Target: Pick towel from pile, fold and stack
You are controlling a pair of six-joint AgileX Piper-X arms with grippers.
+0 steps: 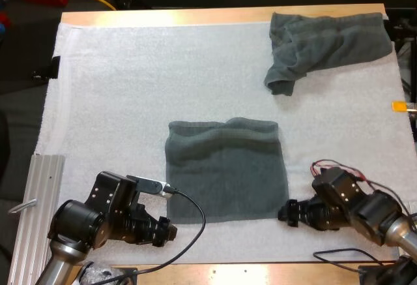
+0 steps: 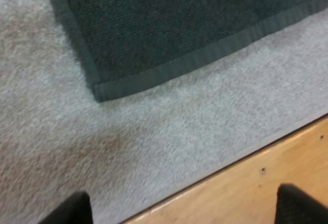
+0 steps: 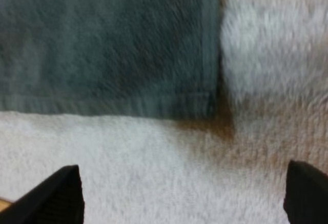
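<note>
Two dark grey-green towels are lying on the white mat [image 1: 130, 89]. The flat towel [image 1: 225, 171] is spreading across the mat's near middle with its far edge rippling, while the crumpled towel [image 1: 326, 44] is sitting at the far right corner, well apart. Bare mat is stretching wide to the left and between the two cloths, and a strip of wooden table [image 1: 247, 273] is showing along the near edge. The left gripper [image 1: 171, 229] is hanging just beside the flat towel's near left corner, its fingers [image 2: 72, 209] standing apart over mat and table edge, clear of the hem. The right gripper [image 1: 285, 211] is sitting just beside the near right corner, its fingers [image 3: 57, 196] likewise spread and touching no cloth.
</note>
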